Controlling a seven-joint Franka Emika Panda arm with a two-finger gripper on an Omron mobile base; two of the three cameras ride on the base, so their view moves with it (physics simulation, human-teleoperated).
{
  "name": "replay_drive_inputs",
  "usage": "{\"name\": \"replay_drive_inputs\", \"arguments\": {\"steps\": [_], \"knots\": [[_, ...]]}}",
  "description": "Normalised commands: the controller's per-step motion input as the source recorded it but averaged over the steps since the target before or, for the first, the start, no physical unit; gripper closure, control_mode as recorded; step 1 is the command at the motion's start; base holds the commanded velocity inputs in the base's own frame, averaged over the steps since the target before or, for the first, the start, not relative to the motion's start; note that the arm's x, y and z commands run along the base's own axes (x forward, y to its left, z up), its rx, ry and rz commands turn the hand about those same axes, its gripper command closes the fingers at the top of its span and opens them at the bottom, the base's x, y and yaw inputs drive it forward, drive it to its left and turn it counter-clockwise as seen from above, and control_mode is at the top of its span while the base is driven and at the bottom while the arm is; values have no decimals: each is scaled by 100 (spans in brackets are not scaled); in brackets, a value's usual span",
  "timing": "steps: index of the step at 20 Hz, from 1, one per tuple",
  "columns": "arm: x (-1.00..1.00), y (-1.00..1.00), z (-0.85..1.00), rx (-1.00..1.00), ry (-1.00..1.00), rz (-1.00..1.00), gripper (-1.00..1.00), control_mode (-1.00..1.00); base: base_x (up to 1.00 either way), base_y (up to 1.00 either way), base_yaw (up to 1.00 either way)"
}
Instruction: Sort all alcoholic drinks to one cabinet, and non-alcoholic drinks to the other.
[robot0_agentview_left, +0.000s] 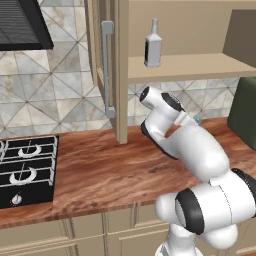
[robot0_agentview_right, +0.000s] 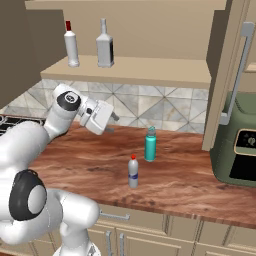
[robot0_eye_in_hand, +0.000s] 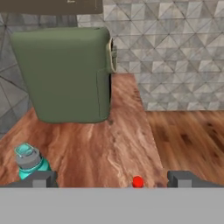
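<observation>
An open wall cabinet (robot0_agentview_right: 130, 71) holds both alcoholic drinks on its shelf: the slender white red-capped bottle (robot0_agentview_right: 71, 46) and the squarish clear-grey bottle (robot0_agentview_right: 105, 47), also seen as (robot0_agentview_left: 153, 46). Both non-alcoholic drinks stand upright on the wooden counter: the teal bottle (robot0_agentview_right: 150, 145) and, nearer the front, the small clear red-capped bottle (robot0_agentview_right: 133, 173). My gripper (robot0_agentview_right: 112, 123) hangs open and empty above the counter, left of and above these two. In the hand view the teal bottle (robot0_eye_in_hand: 29, 161) sits at lower left and the small bottle's red cap (robot0_eye_in_hand: 138, 181) shows between my fingertips (robot0_eye_in_hand: 183, 178).
A green appliance (robot0_agentview_right: 239, 145) stands on the counter at the right, under the open cabinet door (robot0_agentview_right: 235, 75). The other door (robot0_agentview_left: 107, 70) hangs open toward the stove (robot0_agentview_left: 25, 167) at the left. A range hood (robot0_agentview_left: 22, 25) sits above the stove.
</observation>
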Motion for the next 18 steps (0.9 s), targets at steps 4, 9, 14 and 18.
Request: {"name": "replay_drive_inputs", "arguments": {"steps": [4,9,14,18], "knots": [[27,-14,-10,0,1,-1,-100,-100,0,0,0],[24,-11,-25,0,3,0,-100,-100,0,0,0],[23,-9,-28,0,2,-1,-100,-100,0,0,0],[18,-12,-22,0,0,-2,-100,-100,0,0,0]]}}
